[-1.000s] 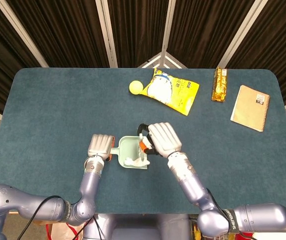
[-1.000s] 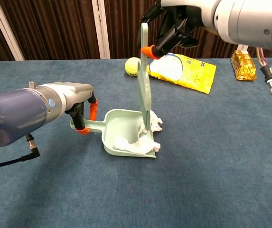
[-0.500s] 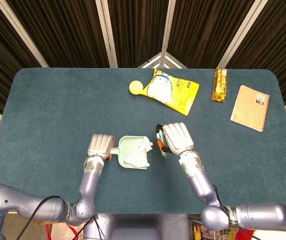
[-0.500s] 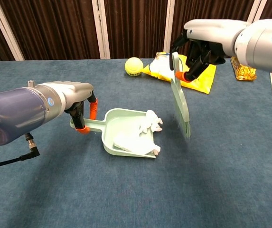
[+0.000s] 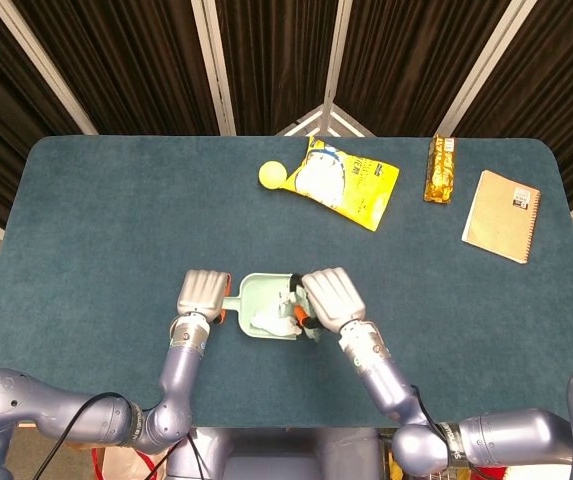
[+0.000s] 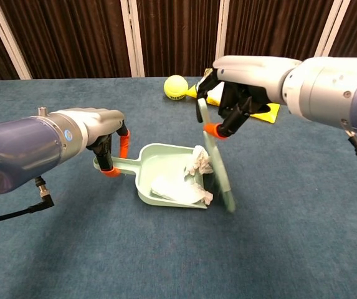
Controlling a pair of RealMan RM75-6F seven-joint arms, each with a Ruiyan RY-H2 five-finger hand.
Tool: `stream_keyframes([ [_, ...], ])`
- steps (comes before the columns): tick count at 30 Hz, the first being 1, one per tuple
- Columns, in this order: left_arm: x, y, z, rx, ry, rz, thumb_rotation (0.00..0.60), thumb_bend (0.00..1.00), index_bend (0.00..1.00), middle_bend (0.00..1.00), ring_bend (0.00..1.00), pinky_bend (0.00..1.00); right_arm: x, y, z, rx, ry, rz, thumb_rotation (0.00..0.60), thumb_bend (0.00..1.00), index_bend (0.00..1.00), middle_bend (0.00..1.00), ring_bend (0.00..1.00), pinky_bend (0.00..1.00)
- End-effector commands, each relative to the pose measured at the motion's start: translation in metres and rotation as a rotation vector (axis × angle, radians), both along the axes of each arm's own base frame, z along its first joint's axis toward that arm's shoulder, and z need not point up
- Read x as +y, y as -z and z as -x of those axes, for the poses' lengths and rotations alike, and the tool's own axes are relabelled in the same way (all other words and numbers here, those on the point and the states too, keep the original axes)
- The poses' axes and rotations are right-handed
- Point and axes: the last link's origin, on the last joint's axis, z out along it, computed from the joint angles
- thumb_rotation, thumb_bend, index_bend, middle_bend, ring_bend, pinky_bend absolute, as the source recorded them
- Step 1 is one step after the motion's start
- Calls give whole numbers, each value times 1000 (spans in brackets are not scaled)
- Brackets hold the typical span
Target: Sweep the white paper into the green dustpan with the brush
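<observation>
right hand (image 6: 237,99): fingers clamped on handle of pale green flat plastic brush (image 6: 217,163); orange fingertip pads against handle top
brush: long axis near upright, tilted, bristle end down at dustpan's open mouth; bristles blurred in chest view
left hand (image 6: 100,134): fingers closed round handle of pale green plastic dustpan (image 6: 159,165), pinning it flat on the teal table (image 5: 116,220)
white crumpled paper (image 6: 181,184): inside dustpan, two lumps; one at far right corner of pan beside brush, one along front lip, edge hanging at the lip
key relation: paper lies to the left of the brush, toward left hand; mouth opens toward the right hand, so stroke runs right to left into pan; right hand nearer paper
place: dustpan near table's front edge, middle
progress: judged nearly done; lip piece may need one more push
rest: yellow ball (image 5: 271,175), yellow snack bag (image 5: 351,183), gold wrapped bar (image 5: 440,168), brown notebook (image 5: 501,215) along back edge, ball close against snack bag, others apart
</observation>
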Motion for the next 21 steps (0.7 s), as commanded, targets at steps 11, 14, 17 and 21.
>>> stream_keyframes([
  [11, -2, 4, 0, -6, 2, 8, 600, 649, 768, 1000, 1000, 1000, 8, -11, -28, -162, -9, -52, 600, 495, 814, 946, 968, 912],
  [14, -2, 4, -1, -8, 3, 8, 600, 649, 768, 1000, 1000, 1000, 7, -14, -32, -184, -19, -44, 600, 495, 814, 946, 968, 911],
  [17, -3, 3, -1, -10, 2, 7, 600, 649, 768, 1000, 1000, 1000, 6, -17, -33, -197, -21, -36, 600, 496, 814, 946, 968, 911],
  [21, -3, 3, -1, -13, 4, 3, 600, 649, 768, 1000, 1000, 1000, 4, -20, -31, -182, -33, -14, 600, 495, 814, 946, 968, 911],
])
